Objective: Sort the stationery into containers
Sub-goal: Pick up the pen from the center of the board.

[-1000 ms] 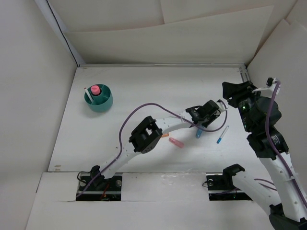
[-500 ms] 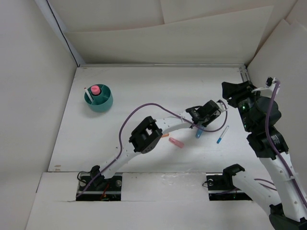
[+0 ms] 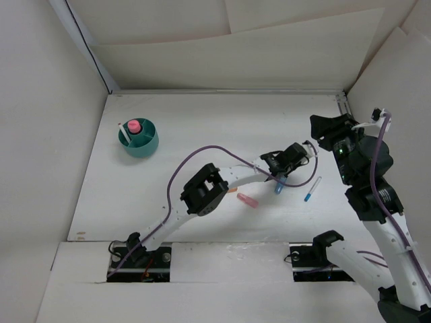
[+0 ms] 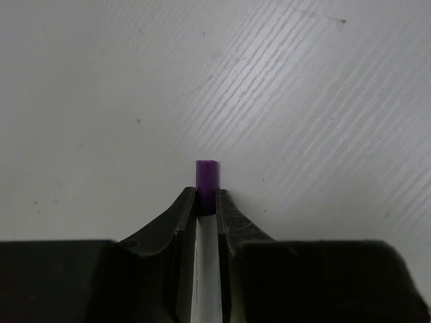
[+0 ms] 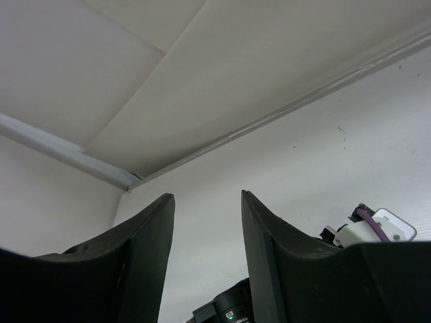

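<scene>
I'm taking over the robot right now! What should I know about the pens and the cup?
Left gripper: shut on the purple-tipped pen, down at the table, right of the middle.
Right gripper: open, empty, raised on the right.
Teal cup: far left, holding a pink stub and the white pen with red cap.
Loose on the table: orange piece, pink piece, light-blue piece, blue pen.
Done: two things are in the cup.
Left: carry the purple-tipped pen to the cup, then the four loose ones.
</scene>
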